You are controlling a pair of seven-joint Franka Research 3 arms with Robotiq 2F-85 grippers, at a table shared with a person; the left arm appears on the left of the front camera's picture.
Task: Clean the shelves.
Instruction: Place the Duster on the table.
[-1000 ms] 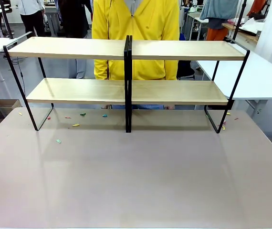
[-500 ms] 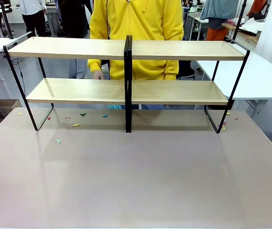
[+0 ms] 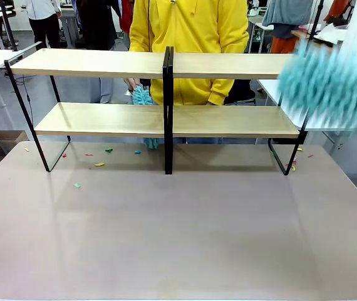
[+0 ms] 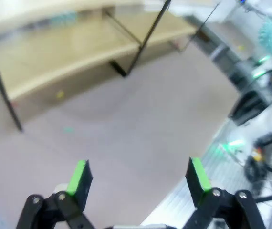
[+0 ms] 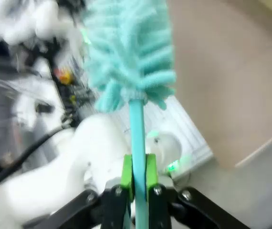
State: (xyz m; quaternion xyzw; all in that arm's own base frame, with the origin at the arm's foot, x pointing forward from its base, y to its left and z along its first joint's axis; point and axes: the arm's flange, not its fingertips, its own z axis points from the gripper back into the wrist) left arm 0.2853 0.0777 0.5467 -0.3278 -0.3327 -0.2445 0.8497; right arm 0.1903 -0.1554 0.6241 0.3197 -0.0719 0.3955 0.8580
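Observation:
The shelves [image 3: 228, 66] stand across the far half of the table, two light-wood boards on a black frame with a central post. My right gripper [image 5: 137, 177] is shut on the thin teal handle of a fluffy teal duster [image 5: 126, 43]. In the front view that duster [image 3: 332, 84] is a blur in front of the shelves' right end. My left gripper [image 4: 140, 179] hangs open above the table, nothing between its green pads, with the shelves [image 4: 55, 62] ahead of it. A person in yellow behind the shelves holds a second teal duster [image 3: 143, 97] over the lower left board.
Small coloured scraps [image 3: 99, 164] lie on the grey table [image 3: 178, 238] under and in front of the left bay, and a few [image 3: 293, 164] by the right foot. White tables [image 3: 347, 106] flank the shelves on both sides.
The teal duster has swung into the front view at the right. The person has shifted right and brought a teal duster down between the boards of the left bay.

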